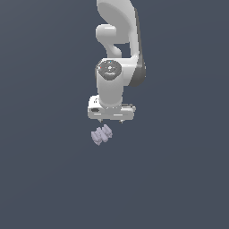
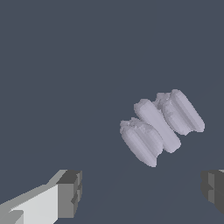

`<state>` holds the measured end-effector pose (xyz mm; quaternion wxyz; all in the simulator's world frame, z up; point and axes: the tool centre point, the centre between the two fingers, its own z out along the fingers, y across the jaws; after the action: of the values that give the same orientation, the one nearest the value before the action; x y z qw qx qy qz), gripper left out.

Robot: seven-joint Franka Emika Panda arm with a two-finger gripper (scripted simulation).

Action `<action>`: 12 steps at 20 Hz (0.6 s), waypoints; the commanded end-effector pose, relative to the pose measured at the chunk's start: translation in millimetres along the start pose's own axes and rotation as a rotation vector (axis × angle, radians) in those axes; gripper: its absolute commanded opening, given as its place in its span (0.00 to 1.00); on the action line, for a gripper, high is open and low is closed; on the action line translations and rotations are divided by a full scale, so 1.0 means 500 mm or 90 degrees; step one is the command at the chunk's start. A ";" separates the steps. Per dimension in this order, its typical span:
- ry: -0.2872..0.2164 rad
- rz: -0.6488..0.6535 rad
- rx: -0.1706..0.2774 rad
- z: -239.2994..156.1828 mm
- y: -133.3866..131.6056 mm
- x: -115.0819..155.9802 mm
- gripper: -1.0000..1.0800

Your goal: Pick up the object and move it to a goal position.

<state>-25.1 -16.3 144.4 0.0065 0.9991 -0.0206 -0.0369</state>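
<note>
Fingers spread apart, gripping nothing | object lying beyond them, untouched

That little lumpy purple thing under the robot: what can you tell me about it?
The object is small, matte, pale lavender-grey, and made of about three rounded ridges packed side by side. It lies alone on the plain dark surface, set at a slant. Nothing touches it: the open gripper is above it, fingers apart, and the object is not yet between them.

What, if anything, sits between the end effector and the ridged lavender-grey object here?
Nothing visible. The end effector hangs open above the ridged lavender-grey object, and the wrist view shows only bare dark surface around the object. No goal marker is visible.
</note>
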 end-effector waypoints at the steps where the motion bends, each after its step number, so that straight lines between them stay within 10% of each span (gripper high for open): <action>1: 0.000 0.000 0.000 0.000 0.000 0.000 0.96; 12: 0.034 -0.026 0.009 -0.049 -0.030 0.022 0.96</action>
<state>-12.1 -1.9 167.5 -0.0005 0.9999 -0.0006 -0.0108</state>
